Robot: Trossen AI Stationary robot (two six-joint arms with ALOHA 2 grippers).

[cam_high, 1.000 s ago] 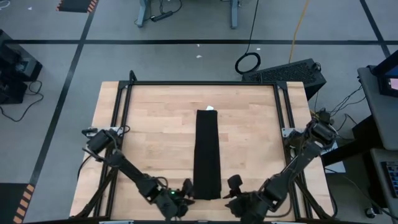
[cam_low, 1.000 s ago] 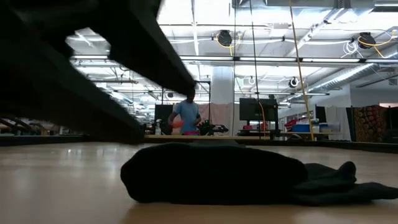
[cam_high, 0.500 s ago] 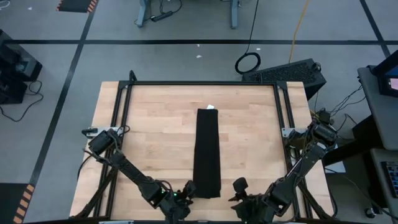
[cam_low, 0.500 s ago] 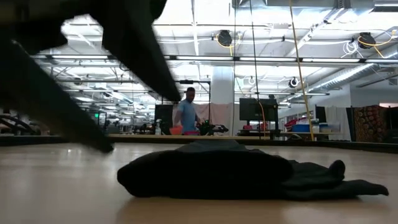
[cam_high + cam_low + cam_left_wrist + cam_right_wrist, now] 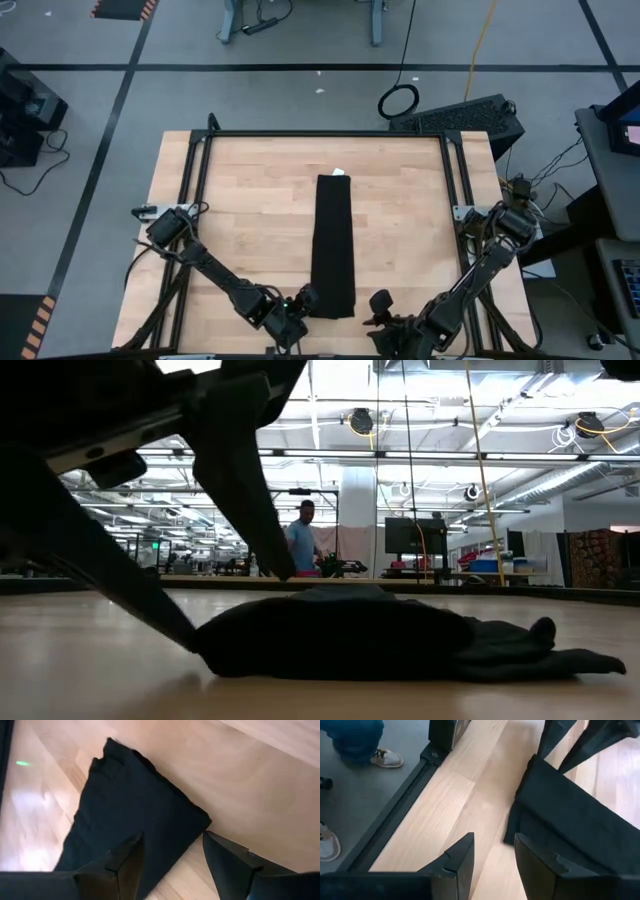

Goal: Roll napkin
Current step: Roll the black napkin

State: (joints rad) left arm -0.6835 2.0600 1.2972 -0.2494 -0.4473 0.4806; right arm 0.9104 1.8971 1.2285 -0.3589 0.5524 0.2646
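The black napkin (image 5: 333, 245) lies flat on the wooden table as a long narrow strip running near to far. Its small white tag (image 5: 338, 172) is at the far end. My left gripper (image 5: 305, 298) is open at the strip's near left corner (image 5: 197, 817). One finger (image 5: 125, 862) stands over the cloth and the other (image 5: 225, 860) over bare wood. In the low view one finger (image 5: 190, 635) reaches the table at the napkin's left end. My right gripper (image 5: 380, 302) is open and empty, just short of the near right corner (image 5: 512, 837). My left gripper's open fingers stand on either side of the napkin's near left corner (image 5: 197, 817), slanting down from the table's near left. I cannot tell whether either finger touches the cloth. The napkin lies flat on the table.
Black frame rails (image 5: 195, 175) run along the table's left, right and far sides. Bare wood lies on both sides of the strip. A person (image 5: 300, 545) stands far off in the room, and a person's shoes (image 5: 385, 757) show on the floor past the table's edge.
My left gripper has come down and moved toward the napkin's near left corner, its fingers staying open. The napkin has kept its place.
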